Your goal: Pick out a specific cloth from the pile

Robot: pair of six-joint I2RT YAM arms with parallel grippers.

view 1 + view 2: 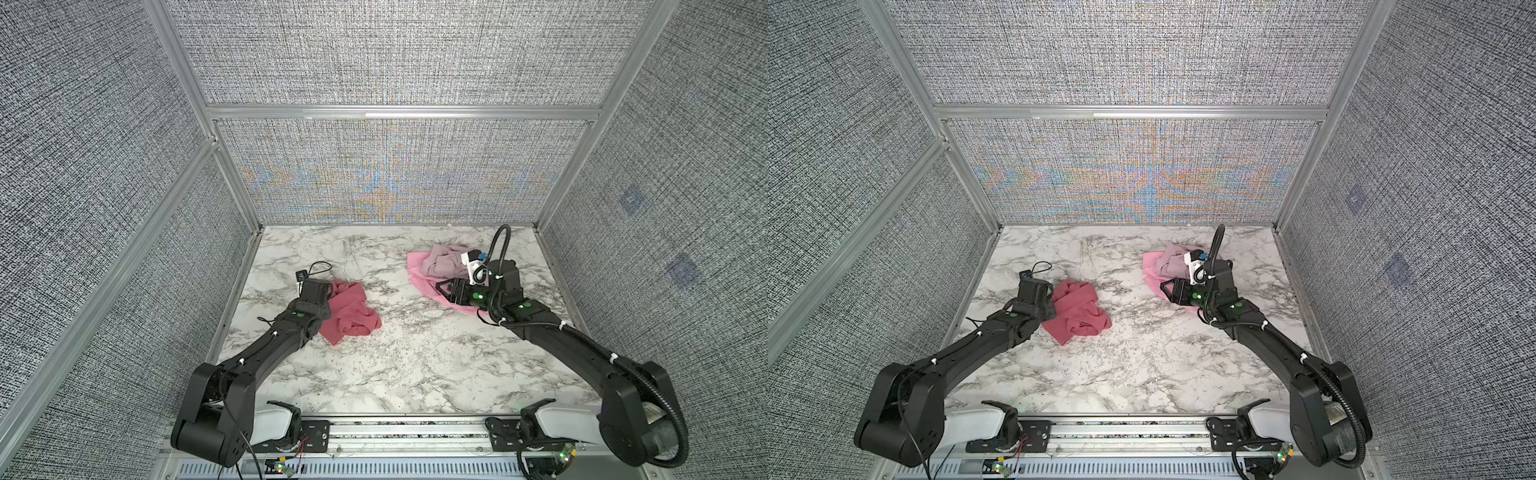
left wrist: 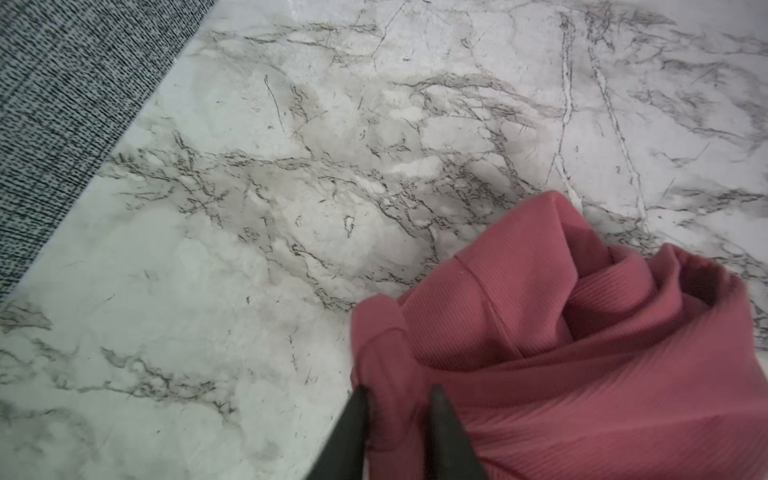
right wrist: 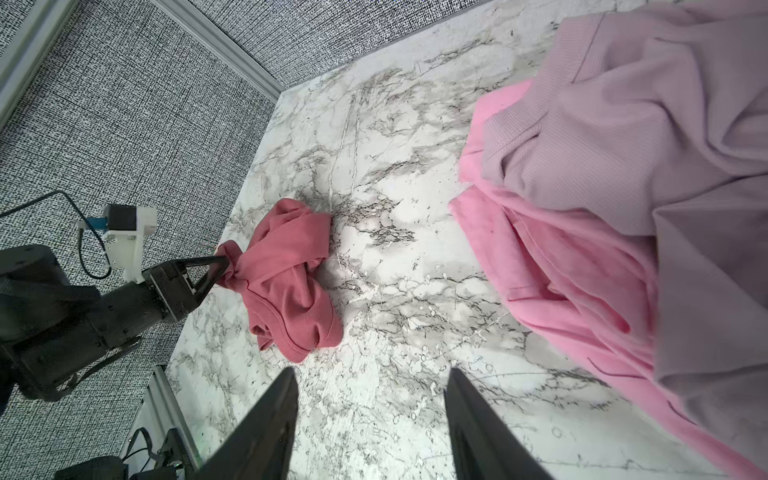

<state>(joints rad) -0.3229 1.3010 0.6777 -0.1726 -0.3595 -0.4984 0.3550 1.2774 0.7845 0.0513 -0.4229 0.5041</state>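
- Fingertips of the left gripper [image 2: 398,390] are being shown slightly apart around a bunched corner of the rose-red cloth [image 2: 582,365]; whether that fold is being pinched or let go cannot be told.
- Rose-red fabric is being seen crumpled on the marble-patterned tabletop [image 1: 395,353], on the left side in both top views and well apart from the pile [image 1: 436,270], so the picking-out is being judged as good as done.
- Bright pink cloth [image 3: 561,270] is being covered in part by the greyish-mauve cloth [image 3: 623,145], which is draped over it.
- Right gripper [image 3: 374,372] is being held at the edge of that pile, jaws apart and empty, apparently being kept ready to steady the two cloths there.
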